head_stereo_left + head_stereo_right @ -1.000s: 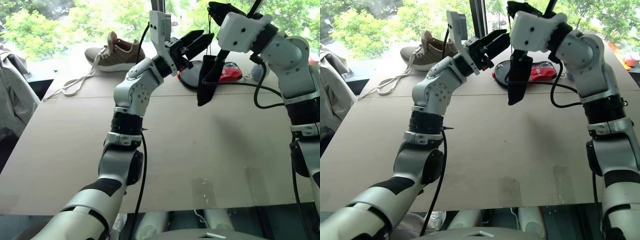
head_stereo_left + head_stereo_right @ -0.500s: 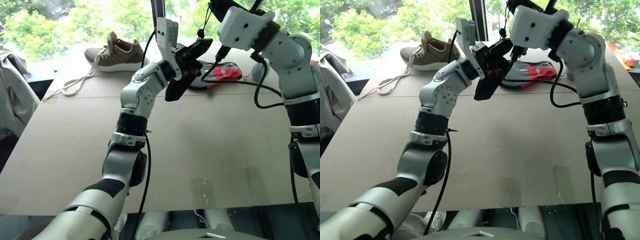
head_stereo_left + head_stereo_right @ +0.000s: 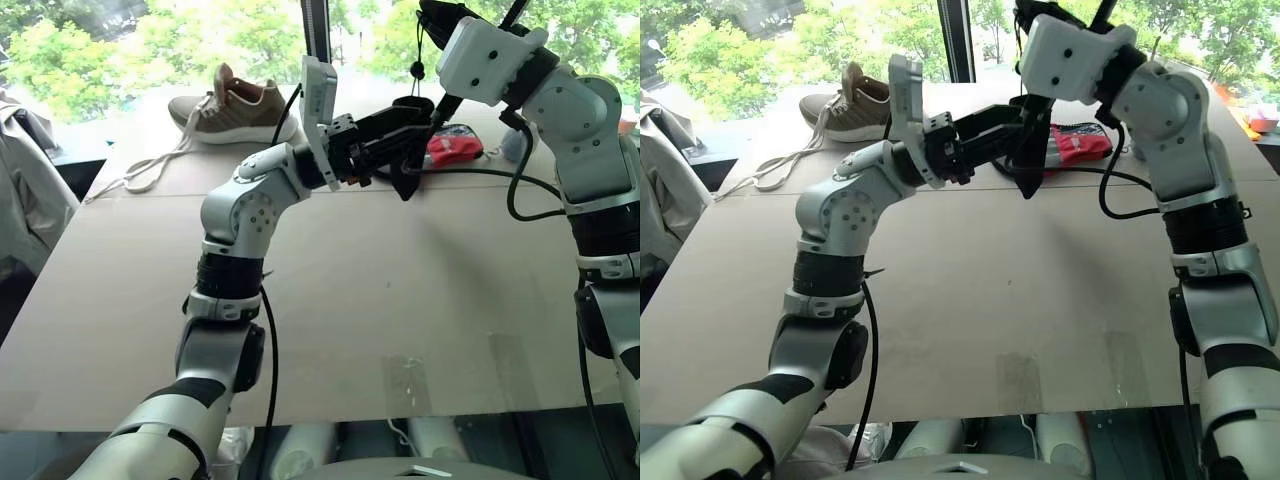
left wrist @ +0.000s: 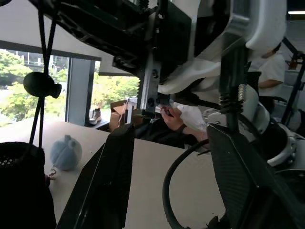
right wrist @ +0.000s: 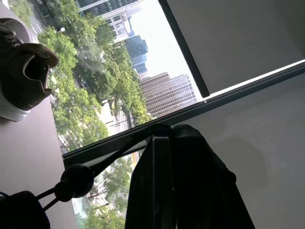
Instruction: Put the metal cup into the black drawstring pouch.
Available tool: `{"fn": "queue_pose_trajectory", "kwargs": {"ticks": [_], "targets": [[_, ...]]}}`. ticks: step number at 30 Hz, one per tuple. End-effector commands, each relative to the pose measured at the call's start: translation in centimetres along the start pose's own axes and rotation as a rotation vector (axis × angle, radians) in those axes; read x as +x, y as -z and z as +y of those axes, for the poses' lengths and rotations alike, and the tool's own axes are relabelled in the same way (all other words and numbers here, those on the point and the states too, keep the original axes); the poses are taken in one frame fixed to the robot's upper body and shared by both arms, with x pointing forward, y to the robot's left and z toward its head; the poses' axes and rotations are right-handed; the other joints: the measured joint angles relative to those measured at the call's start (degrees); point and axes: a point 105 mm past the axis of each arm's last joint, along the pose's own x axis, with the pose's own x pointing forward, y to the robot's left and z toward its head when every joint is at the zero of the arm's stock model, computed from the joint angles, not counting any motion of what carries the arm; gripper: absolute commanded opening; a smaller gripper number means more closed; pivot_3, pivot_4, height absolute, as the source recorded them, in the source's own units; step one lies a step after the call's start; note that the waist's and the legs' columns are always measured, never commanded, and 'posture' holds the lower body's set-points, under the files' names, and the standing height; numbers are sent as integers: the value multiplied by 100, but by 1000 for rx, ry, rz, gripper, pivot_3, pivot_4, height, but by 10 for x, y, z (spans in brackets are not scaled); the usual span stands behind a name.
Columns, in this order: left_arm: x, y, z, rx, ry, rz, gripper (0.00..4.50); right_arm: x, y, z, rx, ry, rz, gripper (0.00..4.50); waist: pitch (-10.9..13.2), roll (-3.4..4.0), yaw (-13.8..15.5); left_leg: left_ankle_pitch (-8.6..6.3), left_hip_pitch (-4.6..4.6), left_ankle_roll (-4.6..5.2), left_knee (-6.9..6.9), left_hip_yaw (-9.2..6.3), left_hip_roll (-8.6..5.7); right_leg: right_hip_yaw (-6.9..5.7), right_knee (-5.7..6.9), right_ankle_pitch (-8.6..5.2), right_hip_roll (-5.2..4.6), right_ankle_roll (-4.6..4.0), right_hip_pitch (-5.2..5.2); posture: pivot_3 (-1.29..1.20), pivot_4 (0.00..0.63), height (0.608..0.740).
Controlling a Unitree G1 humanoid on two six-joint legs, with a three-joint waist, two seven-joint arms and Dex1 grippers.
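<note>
Black drawstring pouch (image 3: 1028, 160) hangs frm right pincer (image 5: 174, 138), above table.

The black drawstring pouch (image 3: 408, 165) is showing as soft matt cloth, its cord (image 5: 102, 164) thin and carrying a smooth rounded toggle (image 5: 74, 181). The tabletop (image 3: 400, 290) is looking like flat matt brown board, faintly scuffed. At eleven o'clock the shoe (image 3: 232, 108) is showing tan fabric with white laces. The left end effector (image 3: 400, 140) is presenting matt black plastic fingers (image 4: 107, 186); the right end effector (image 5: 174, 138) is looking equally dull, its housing glossy white plastic.
</note>
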Motion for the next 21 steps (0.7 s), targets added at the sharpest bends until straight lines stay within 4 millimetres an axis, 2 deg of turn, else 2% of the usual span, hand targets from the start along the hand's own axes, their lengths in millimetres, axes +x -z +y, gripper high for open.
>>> {"fn": "queue_pose_trajectory", "kwargs": {"ticks": [1, 6, 9, 11, 21], "targets": [[7, -20, 1, 55, -17, -73, 2481, -3, -10, -19, -20, 60, -31, 0, 0, 0, 18, 0, 0, 0, 3, -1, 0, -2, 1, 0, 0, 0, 1, 0, 150, 740], [3, -17, 29, 180, -180, -47, 2481, -5, -9, -20, -25, 60, -26, 0, 0, 0, 14, 0, 1, 0, 7, -1, 0, -3, 6, 0, 0, 0, 2, 0, 150, 740], [3, -31, 45, 225, -275, -125, 2481, -5, -9, -21, -22, 62, -25, 0, 0, 0, 14, 0, 2, 0, 5, 0, 0, -2, 6, 0, 0, -1, 1, 0, 150, 740], [4, -37, 48, 245, -285, -161, 2481, -5, -9, -21, -20, 62, -25, 0, 0, 0, 11, 0, 1, 0, 5, 0, 0, -1, 5, 0, -1, 0, 1, 0, 150, 740], [21, -22, 53, 286, -264, -120, 2481, -4, -14, -22, -6, 67, -35, 0, 0, 0, 12, 0, -1, 0, 3, 1, 0, -2, 2, 0, -1, 0, 0, 0, 150, 740]]}}
